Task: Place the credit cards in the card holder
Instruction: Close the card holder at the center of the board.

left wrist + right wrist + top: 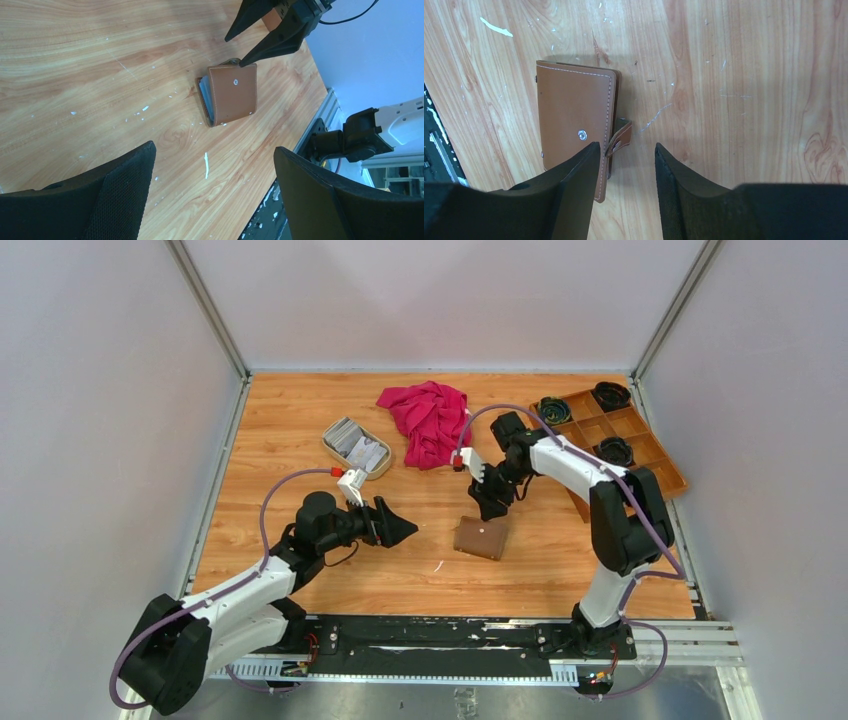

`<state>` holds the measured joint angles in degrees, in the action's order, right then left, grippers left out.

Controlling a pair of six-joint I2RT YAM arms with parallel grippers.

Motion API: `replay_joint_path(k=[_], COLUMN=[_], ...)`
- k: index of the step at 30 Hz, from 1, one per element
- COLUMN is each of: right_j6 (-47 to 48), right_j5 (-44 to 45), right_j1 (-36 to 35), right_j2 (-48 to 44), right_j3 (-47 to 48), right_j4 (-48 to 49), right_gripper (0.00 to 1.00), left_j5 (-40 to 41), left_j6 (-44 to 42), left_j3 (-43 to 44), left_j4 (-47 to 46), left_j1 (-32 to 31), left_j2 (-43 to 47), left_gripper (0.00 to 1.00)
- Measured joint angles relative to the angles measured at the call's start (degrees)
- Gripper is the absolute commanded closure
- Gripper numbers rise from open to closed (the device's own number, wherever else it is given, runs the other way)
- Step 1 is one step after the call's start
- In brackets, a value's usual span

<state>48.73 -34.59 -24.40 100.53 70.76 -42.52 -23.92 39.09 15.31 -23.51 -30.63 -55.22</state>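
The brown leather card holder (482, 537) (232, 92) (574, 125) lies folded on the table, its snap tab (621, 140) loose at one edge. A grey-blue layer shows at its open side in the left wrist view. My right gripper (488, 508) (235, 51) (627, 146) hovers at the tab edge, half open, one finger over the cover and nothing clamped. My left gripper (400, 523) (214, 150) stands wide open to the holder's left, apart from it. The credit cards (360, 448) lie stacked in a beige dish (328, 440) at the back left.
A crumpled pink cloth (430, 418) lies behind the right gripper. A wooden compartment tray (640, 450) holding black round things stands at the back right. A small white fleck (437, 566) (206, 165) lies near the table's front edge.
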Motion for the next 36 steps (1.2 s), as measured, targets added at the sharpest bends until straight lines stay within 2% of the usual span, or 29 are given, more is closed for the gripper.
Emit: replay_joint_path(k=[3,7,11,16,24,29,36], right_j6=[-0.09,-0.13,-0.28,-0.79,-0.79,-0.7,0.61], right_j5=[0.37,0.66,0.81,1.07,1.2,1.18,0.92], right_j1=[-0.07,-0.2,-0.42,-0.46,-0.46,-0.46,-0.46], right_j2=[0.26,0.83,1.44,1.46,1.46,1.44,0.52], right_j3=[0.04,0.22,1.09,1.81,1.84,1.84,1.84], right_j4=[-0.42,-1.01,-1.68,-2.29,-2.54,-2.73,-3.43], right_gripper=[0.55,0.64,0.83,1.0,1.0,1.0,1.0], left_j5=[0.0,0.0,0.0,-0.02,-0.07,0.15,1.05], left_j6=[0.04,0.13,0.13,0.15,0.76,1.79,4.46], left_j3=[0.0,0.0,-0.02,-0.02,0.02,0.9,3.08], left_j4=[-0.02,-0.02,-0.02,-0.04,-1.77,-3.91,-10.99], left_j1=[0.0,0.0,0.0,0.0,-1.49,-4.07,-8.39], left_j2=[0.0,-0.02,-0.02,-0.02,-2.27,-6.91,-16.2], left_gripper=[0.09,0.09,0.09,0.09,0.15,0.2,0.35])
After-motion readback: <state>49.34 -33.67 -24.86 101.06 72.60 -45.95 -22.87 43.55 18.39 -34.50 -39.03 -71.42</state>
